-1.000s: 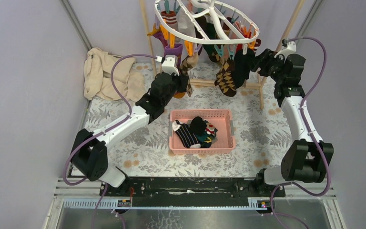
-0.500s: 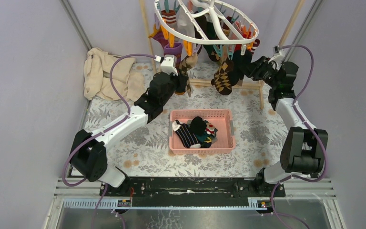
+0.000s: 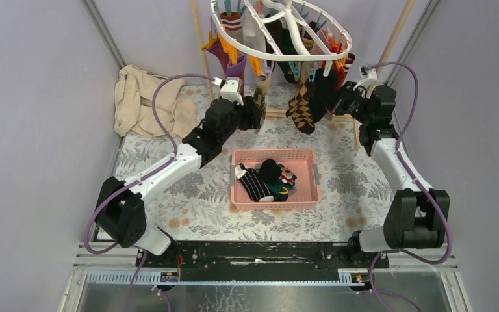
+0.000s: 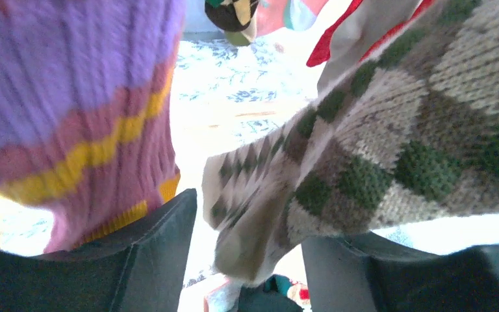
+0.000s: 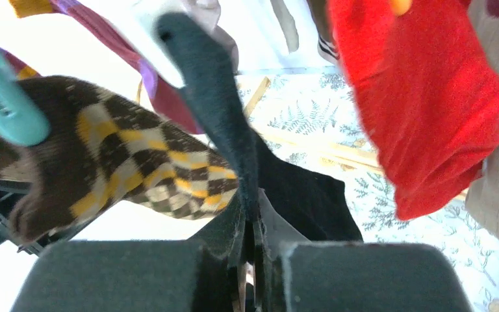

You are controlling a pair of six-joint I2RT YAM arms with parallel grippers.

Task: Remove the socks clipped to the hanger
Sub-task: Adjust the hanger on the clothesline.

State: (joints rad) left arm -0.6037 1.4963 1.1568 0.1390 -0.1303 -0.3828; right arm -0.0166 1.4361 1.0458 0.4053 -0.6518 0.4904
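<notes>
Found the hanger [image 3: 286, 58] hung at twelve o'clock over the desk [image 3: 344, 188], socks [image 3: 302, 104] clipped round its rim, the left pincer [image 4: 247, 214] at its seven o'clock spread wide around a beige-and-green argyle sock [image 4: 364, 149], the right pincer [image 5: 253, 240] at its four o'clock clamped tight on a black sock [image 5: 214, 84].

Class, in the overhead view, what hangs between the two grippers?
A brown argyle sock, clipped to the hanger, shows there in the top view.
</notes>
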